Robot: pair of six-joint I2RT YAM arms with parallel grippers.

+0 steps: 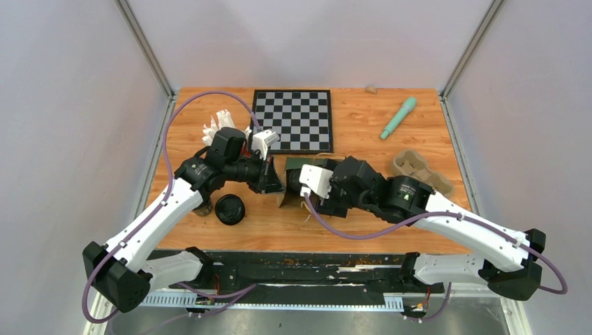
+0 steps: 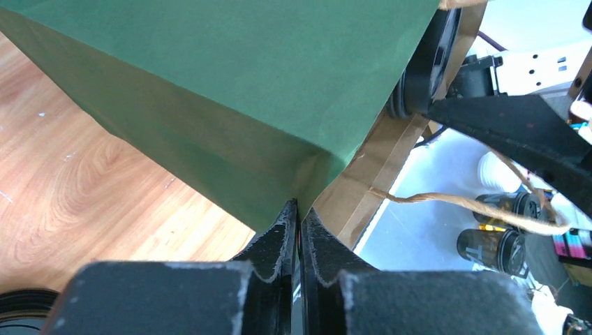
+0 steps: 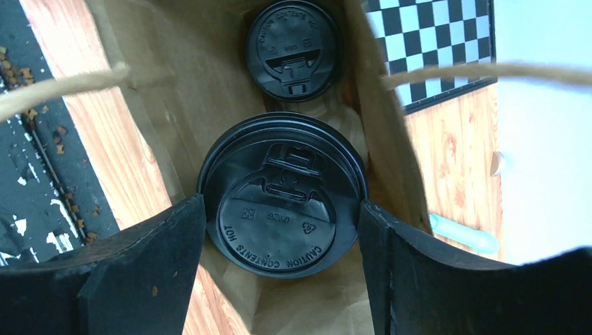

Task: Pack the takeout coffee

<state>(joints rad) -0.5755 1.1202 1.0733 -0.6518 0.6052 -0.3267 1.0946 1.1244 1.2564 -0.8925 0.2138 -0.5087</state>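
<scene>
Bright, even light; soft shadows.

Robot test cell, lab-type. Plain pale wall panels [image 1: 63, 105] on aluminium posts [image 1: 143, 45] box in a wooden surface [image 1: 363, 118]. Unrelated props lie scattered: chessboard [image 1: 292, 120], teal pen-shaped tool [image 1: 398, 117], pulp cup carrier [image 1: 412, 162].

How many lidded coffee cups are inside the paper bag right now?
2. One coffee cup sits between the fingers of the right gripper; a second cup lies deeper in the paper bag. Others could be hidden.
</scene>
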